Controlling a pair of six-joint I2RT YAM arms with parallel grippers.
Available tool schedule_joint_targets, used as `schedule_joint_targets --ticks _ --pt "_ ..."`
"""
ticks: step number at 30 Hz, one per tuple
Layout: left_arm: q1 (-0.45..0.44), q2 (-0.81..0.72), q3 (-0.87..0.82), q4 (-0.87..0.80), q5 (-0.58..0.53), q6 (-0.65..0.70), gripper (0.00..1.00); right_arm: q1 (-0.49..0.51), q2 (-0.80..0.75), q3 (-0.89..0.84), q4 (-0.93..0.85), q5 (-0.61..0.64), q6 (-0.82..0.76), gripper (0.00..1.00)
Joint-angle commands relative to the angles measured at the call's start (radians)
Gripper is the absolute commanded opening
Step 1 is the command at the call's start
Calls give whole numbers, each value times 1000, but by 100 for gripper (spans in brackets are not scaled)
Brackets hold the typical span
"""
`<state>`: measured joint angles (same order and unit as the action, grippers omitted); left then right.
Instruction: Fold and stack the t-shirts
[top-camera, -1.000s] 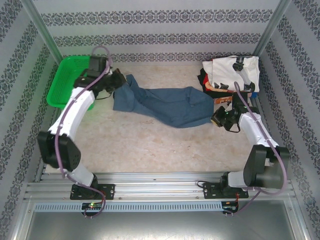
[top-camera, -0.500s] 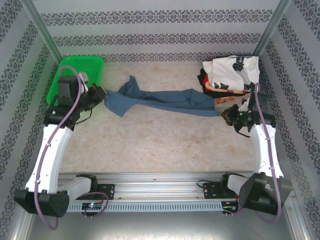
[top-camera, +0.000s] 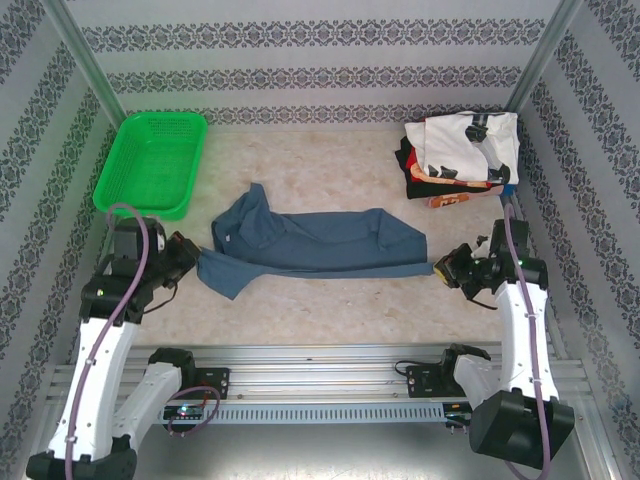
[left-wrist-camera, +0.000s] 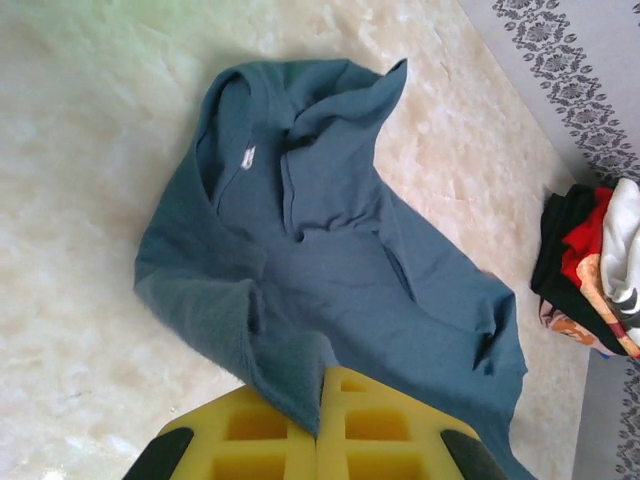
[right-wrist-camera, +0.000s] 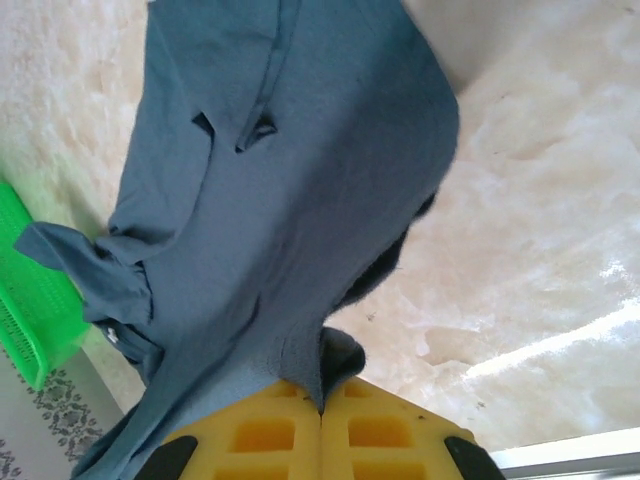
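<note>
A slate-blue t-shirt lies stretched left to right across the middle of the table, collar toward the left. My left gripper is shut on its left edge, cloth pinched between the yellow pads. On the opposite side my right gripper is shut on the shirt's right corner. A pile of other t-shirts, white printed on top with black and red beneath, sits at the back right corner.
A green mesh basket stands at the back left. Patterned walls close in the table on three sides. The metal rail with both arm bases runs along the near edge.
Both arms have drawn back toward the near edge, dragging the blue t-shirt from the back of the table to its middle and pulling it out flatter between them.
</note>
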<state>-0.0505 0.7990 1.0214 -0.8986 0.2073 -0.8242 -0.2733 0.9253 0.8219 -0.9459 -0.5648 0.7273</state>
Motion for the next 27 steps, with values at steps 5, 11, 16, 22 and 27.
schedule_joint_targets --ticks 5,11,16,22,27 --pt "12 455 443 357 109 119 0 46 281 270 366 -103 121 0" --pt "21 962 1246 296 204 201 0 124 745 1015 301 -119 57 0" --pt "60 1275 1789 322 290 90 0 123 1042 1567 209 -164 89 0" --pt "107 1297 1780 589 399 -15 0 110 1192 1860 233 -220 156 0" --pt "168 1282 1777 593 446 -23 0 84 1173 1809 286 -237 167 0"
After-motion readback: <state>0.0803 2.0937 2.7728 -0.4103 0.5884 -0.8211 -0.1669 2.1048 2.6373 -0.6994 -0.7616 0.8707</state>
